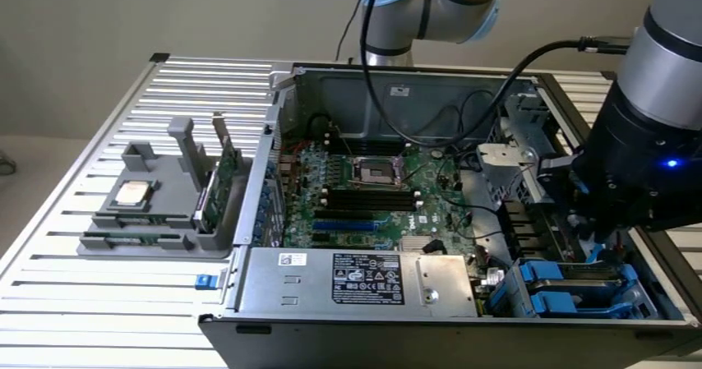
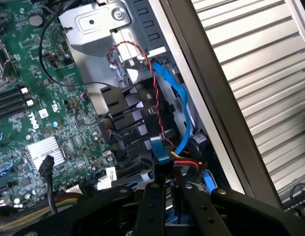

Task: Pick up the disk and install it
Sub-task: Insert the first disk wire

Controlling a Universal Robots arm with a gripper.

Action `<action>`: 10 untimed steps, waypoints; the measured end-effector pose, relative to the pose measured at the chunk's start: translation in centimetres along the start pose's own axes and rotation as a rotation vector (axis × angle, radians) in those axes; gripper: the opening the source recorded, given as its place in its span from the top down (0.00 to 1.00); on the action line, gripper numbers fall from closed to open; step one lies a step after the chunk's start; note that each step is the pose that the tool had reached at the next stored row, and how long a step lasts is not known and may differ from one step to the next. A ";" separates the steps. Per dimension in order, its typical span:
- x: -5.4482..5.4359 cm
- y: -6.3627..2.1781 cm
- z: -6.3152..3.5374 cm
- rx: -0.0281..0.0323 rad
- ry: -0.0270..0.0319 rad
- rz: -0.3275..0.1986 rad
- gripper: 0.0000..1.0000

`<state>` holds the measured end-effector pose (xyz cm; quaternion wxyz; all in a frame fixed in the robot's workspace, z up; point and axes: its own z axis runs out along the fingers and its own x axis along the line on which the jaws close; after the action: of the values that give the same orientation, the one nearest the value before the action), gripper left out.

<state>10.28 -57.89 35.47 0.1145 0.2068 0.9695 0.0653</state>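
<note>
My gripper [image 1: 593, 236] hangs inside the open computer case [image 1: 362, 315], over the drive bay at the exterior view's right. In the wrist view its two black fingers [image 2: 151, 196] stand close together, and a thin blue-edged piece seen edge-on runs out from between them. I take this for the disk [image 2: 160, 150] in its blue bracket. The exterior view shows a blue sliver of the disk [image 1: 599, 252] under the gripper, just above the bay's blue carriers [image 1: 570, 287]. Most of the disk is hidden by the gripper.
A blue data cable [image 2: 184, 113] and red-black wires [image 2: 157, 98] run close past the gripper. The motherboard [image 1: 373, 196] and power supply [image 1: 362, 279] fill the case. On the slatted table at the exterior view's left, a grey fixture [image 1: 164, 213] holds a silver chip [image 1: 131, 192] and green cards [image 1: 225, 184].
</note>
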 end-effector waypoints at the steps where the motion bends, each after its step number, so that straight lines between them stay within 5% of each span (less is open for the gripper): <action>1: 0.0 -0.02 0.00 0.0081 -0.0098 -0.002 0.83; 6: 0.5 -0.22 0.06 0.0401 -0.0435 -0.001 0.83; 10: 0.9 -0.43 0.11 0.0517 -0.0512 0.016 0.83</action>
<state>9.33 -57.89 35.11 0.1333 0.2190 0.9659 0.0358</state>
